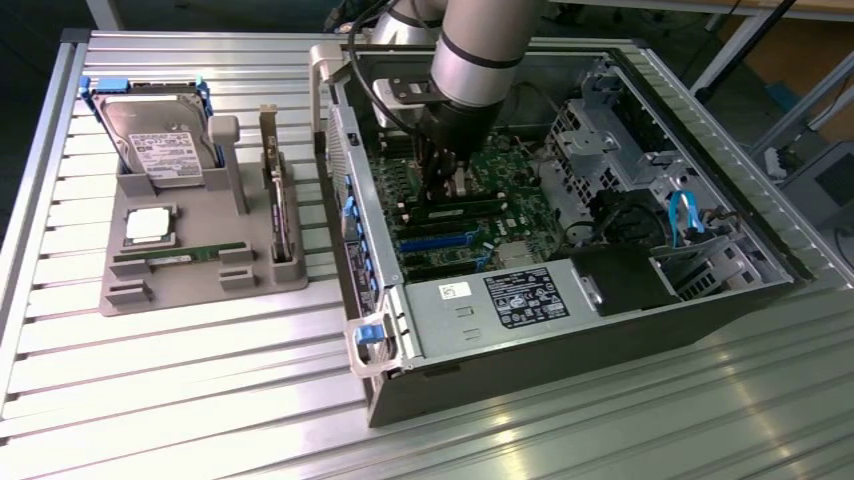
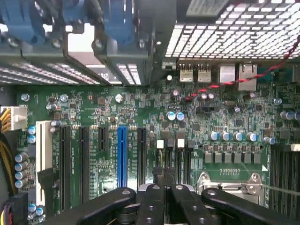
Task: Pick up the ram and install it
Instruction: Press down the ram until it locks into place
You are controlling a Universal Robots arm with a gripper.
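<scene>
Claw [image 2: 161, 187] closed narrow, I see it low over motherboard [image 2: 140, 117] slots inside computer case [image 1: 561, 300]. Spare ram [image 1: 180, 256] lies on grey tray [image 1: 200, 290], worktop [image 1: 160, 400].

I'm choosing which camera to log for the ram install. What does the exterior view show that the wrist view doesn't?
Exterior view: a grey parts tray with a ram stick, a hard drive, a silver processor and an upright card, beside the open computer case.
Wrist view: blue expansion slot, rear ports, red wire.
Both: green motherboard and the gripper, jaws shut.
</scene>
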